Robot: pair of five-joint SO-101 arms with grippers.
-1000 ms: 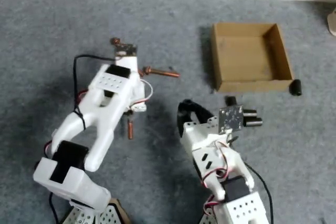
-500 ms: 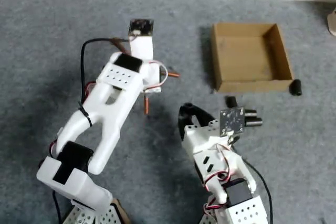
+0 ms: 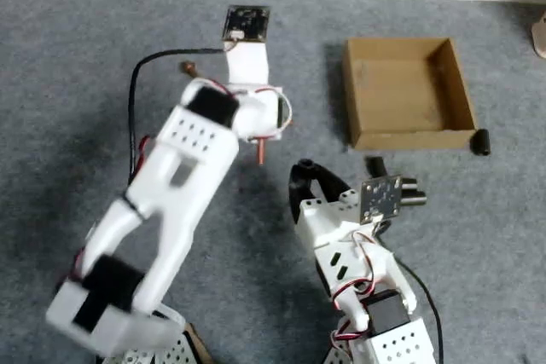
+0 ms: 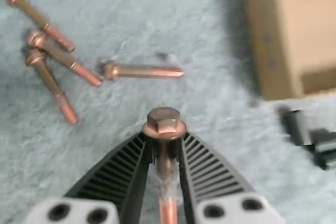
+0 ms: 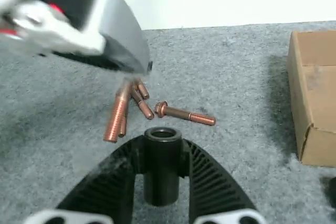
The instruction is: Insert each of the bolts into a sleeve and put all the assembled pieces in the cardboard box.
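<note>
My left gripper [image 4: 164, 148] is shut on a copper bolt [image 4: 164, 124], whose hex head sticks out past the fingertips. In the high view this bolt [image 3: 261, 153] hangs under the left wrist, just beyond my right gripper [image 3: 309, 183]. My right gripper [image 5: 163, 153] is shut on a black sleeve [image 5: 162, 166], held upright with its bore open. The held bolt [image 5: 116, 118] hangs slanted just beyond that sleeve. The cardboard box [image 3: 409, 139] stands at the far right, with nothing inside.
Several loose bolts [image 4: 142, 71] lie on the grey carpet beyond the left gripper. One bolt [image 5: 184, 114] lies just past the held sleeve. Loose black sleeves [image 3: 412, 194] lie in front of the box, and another sleeve [image 3: 480, 142] lies by its right corner.
The left arm has carried its bolt to the right and farther from the arm bases, and is still moving, close to the right gripper. The right arm has barely moved.
</note>
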